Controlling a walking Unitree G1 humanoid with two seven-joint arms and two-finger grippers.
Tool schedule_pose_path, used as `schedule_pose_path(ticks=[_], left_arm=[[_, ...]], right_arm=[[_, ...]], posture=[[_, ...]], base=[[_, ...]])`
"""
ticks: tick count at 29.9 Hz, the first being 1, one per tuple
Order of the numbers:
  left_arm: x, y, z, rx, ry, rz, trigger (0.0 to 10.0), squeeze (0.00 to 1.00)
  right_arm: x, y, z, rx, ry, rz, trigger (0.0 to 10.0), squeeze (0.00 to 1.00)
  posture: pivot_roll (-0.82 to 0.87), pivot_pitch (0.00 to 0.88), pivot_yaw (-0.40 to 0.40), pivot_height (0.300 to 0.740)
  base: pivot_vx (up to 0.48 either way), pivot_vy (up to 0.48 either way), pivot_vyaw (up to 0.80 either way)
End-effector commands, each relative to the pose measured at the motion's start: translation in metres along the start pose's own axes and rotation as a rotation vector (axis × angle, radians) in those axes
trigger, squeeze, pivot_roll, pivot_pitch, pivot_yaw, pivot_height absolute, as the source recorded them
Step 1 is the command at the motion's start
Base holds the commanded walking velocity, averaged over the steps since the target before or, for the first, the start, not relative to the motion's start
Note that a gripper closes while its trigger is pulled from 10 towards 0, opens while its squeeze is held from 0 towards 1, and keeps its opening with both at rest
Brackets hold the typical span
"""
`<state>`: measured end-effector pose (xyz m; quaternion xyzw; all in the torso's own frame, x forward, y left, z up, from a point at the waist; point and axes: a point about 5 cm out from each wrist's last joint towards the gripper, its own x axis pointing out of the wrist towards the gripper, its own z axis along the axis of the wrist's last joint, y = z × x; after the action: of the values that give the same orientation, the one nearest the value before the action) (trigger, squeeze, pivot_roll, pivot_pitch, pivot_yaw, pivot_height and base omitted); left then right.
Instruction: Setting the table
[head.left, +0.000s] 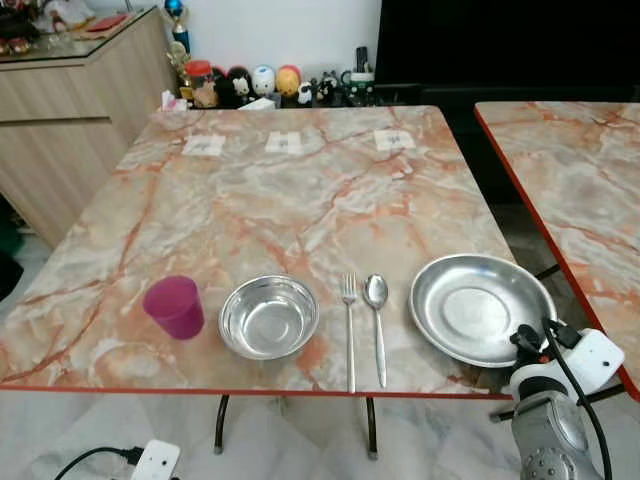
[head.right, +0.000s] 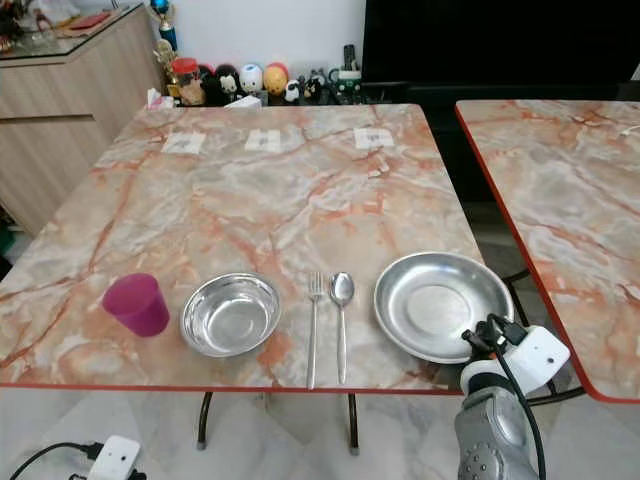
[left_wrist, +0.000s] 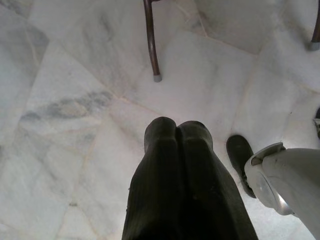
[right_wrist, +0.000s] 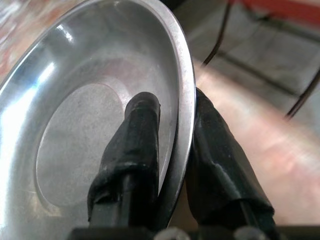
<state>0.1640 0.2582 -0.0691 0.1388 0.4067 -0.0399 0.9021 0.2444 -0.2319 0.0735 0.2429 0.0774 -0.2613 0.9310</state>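
The right pincer (right_wrist: 172, 150) is clamped on the rim of the steel plate (head.left: 480, 308), one finger inside, one outside, at the lower right of the frame. Leftward along the bench (head.left: 300, 200) edge lie spoon (head.left: 376, 310), fork (head.left: 349, 320), steel bowl (head.left: 268, 316), pink cup (head.left: 174, 306). The left pincer (left_wrist: 177, 135) hangs closed over the floor (left_wrist: 75, 100).

marble table (head.left: 300, 200), pink cup (head.left: 174, 306), bowl (head.left: 268, 316), fork (head.left: 349, 330), spoon (head.left: 377, 320), plate (head.left: 478, 308)
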Motion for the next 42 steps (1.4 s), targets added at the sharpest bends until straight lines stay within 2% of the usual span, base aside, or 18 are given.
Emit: schedule_pose_path(ticks=[1,3,8,12,14,15,17,24,28,29,30,31,35,36,37,39,40,42], left_arm=[[0.000,-0.001,-0.001,0.021,0.007,-0.003,10.0,0.00],[0.000,-0.002,-0.001,0.017,0.006,-0.004,10.0,0.00],[-0.002,0.001,-0.006,-0.041,0.024,0.034,10.0,0.00],[-0.002,0.003,-0.008,-0.050,0.033,0.047,10.0,0.00],[-0.003,0.003,-0.009,-0.041,0.041,0.050,10.0,0.00],[-0.003,0.003,-0.009,-0.041,0.041,0.050,10.0,0.00],[-0.003,0.004,-0.011,-0.037,0.051,0.058,10.0,0.00],[-0.003,0.003,-0.011,-0.043,0.058,0.065,10.0,0.00],[-0.003,0.003,-0.010,-0.056,0.053,0.072,10.0,0.00],[-0.002,0.003,-0.010,-0.053,0.054,0.071,10.0,0.00],[-0.002,0.003,-0.010,-0.053,0.054,0.071,10.0,0.00],[-0.002,0.002,-0.010,-0.050,0.055,0.072,10.0,0.00],[-0.002,0.003,-0.010,-0.048,0.053,0.079,10.0,0.00],[-0.003,0.003,-0.010,-0.046,0.052,0.080,10.0,0.00],[-0.003,0.003,-0.010,-0.035,0.052,0.082,10.0,0.00],[-0.003,0.003,-0.010,-0.031,0.051,0.082,10.0,0.00],[-0.003,0.004,-0.010,-0.028,0.050,0.086,10.0,0.00],[-0.003,0.004,-0.010,-0.026,0.049,0.088,10.0,0.00]], right_arm=[[-0.003,-0.009,0.017,-0.017,-0.137,-0.084,0.0,0.00],[-0.007,-0.008,0.027,0.063,-0.219,-0.087,0.0,0.00],[-0.016,0.017,0.046,0.191,-0.339,0.125,0.0,0.00],[-0.016,0.019,0.052,0.283,-0.369,0.152,0.0,0.00],[-0.016,0.024,0.059,0.433,-0.378,0.224,0.0,0.00],[-0.016,0.024,0.059,0.433,-0.378,0.224,0.0,0.00],[-0.020,0.038,0.063,0.494,-0.345,0.377,10.0,0.00],[-0.022,0.073,0.056,0.355,-0.219,0.660,10.0,0.00],[-0.026,0.097,0.053,0.178,-0.128,0.889,10.0,0.00],[-0.025,0.100,0.049,0.022,-0.122,0.946,10.0,0.00],[-0.025,0.100,0.049,0.022,-0.122,0.946,10.0,0.00],[-0.022,0.101,0.048,-0.091,-0.134,0.980,10.0,0.00],[-0.015,0.102,0.051,-0.049,-0.108,0.957,10.0,0.00],[-0.013,0.102,0.047,-0.105,-0.082,0.952,10.0,0.00],[-0.011,0.099,0.036,-0.297,-0.077,0.934,10.0,0.00],[-0.012,0.097,0.031,-0.322,-0.058,0.934,10.0,0.00],[-0.010,0.094,0.033,-0.200,-0.056,0.893,10.0,0.00],[-0.010,0.093,0.034,-0.176,-0.061,0.882,10.0,0.00]], posture=[[0.01,0.017,0.021,0.740],[0.00,0.020,0.023,0.740],[0.00,0.021,0.022,0.740],[0.00,0.020,0.023,0.740],[0.01,0.018,0.023,0.740],[0.01,0.018,0.023,0.740],[0.01,0.018,0.023,0.740],[0.01,0.002,0.020,0.740],[0.01,0.000,0.018,0.740],[0.01,0.000,0.020,0.740],[0.01,0.000,0.020,0.740],[0.01,0.000,0.020,0.740],[0.02,0.004,0.016,0.740],[0.02,0.004,0.017,0.740],[0.02,0.006,0.019,0.740],[0.02,0.009,0.021,0.740],[0.02,0.009,0.022,0.740],[0.02,0.010,0.025,0.740]], base=[[0.000,0.000,0.00],[0.000,0.000,0.00],[0.000,0.000,0.00],[0.000,0.000,0.00],[0.000,0.000,0.00],[0.000,0.000,0.00],[0.000,0.000,0.00],[0.000,0.000,0.00],[0.000,0.000,0.00],[0.000,0.000,0.00],[0.000,0.000,0.00],[0.000,0.000,0.00],[0.000,0.000,0.00],[0.000,0.000,0.00],[0.000,0.000,0.00],[0.000,-0.244,0.00],[0.000,-0.319,0.00],[0.000,-0.326,0.00]])
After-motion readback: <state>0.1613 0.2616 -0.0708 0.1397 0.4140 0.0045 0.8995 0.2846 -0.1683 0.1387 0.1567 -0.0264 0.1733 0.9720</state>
